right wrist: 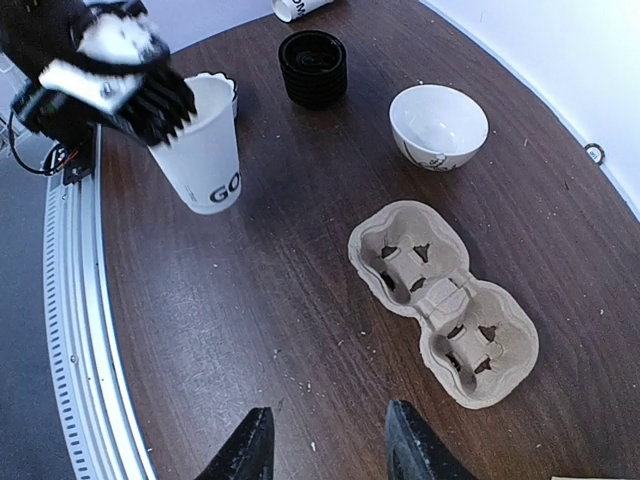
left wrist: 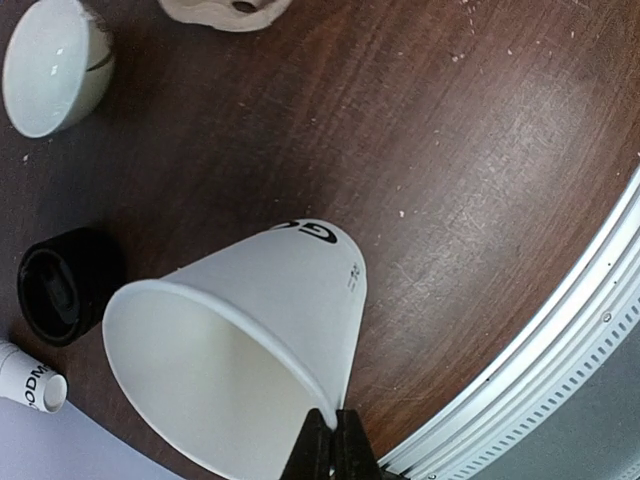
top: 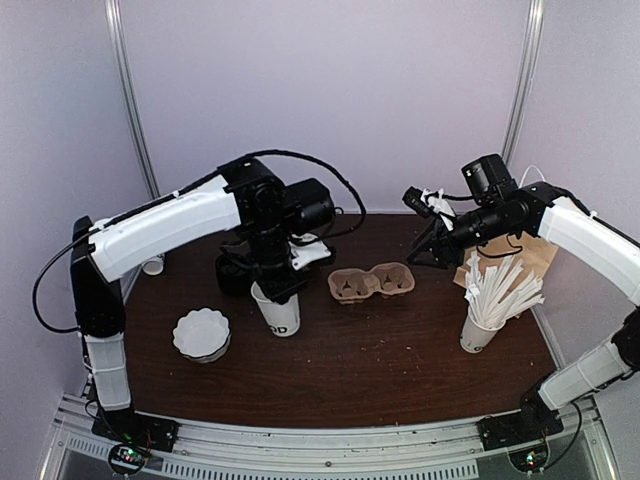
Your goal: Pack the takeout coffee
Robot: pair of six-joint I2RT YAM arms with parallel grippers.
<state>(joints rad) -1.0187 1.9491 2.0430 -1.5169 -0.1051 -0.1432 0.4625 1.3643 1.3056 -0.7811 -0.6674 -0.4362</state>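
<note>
Top view: dark wood table (top: 400, 370), two arms reaching in from the near edge.

My left gripper (top: 272, 287) is closed on the rim of the takeout cup (top: 282, 314). The left wrist cam shows the fingertips (left wrist: 316, 455) pinched together on the thin paper wall at the near lip. A rim pinch makes sense to me: the cup is tapered and has no lid, so a squeeze across the body could crush it or slip.

The cup is white w/ dark print near the base, mouth up, a bit tilted, and hangs left of centre over the table. Its base is well clear of the wood. The part of the inside I can see looks empty.

Just right of the cup, not touching, lies a pulp carrier (top: 372, 283) w/ two wells, both vacant. I judge the cup goes down on the table next. Behind the cup is a stack of black lids (top: 232, 272), handy for capping. A white bowl (top: 201, 334) sits on the cup's near-left.

My right gripper (right wrist: 325, 452) hovers above the table by the carrier, jaws spread, holding nothing. Its cam looks down on both wells, so I read it as parked to steady the carrier.

Far right, well apart from the action: a cup of paper-wrapped sticks (top: 495, 300), w/ a brown bag (top: 520, 250) behind it.
</note>
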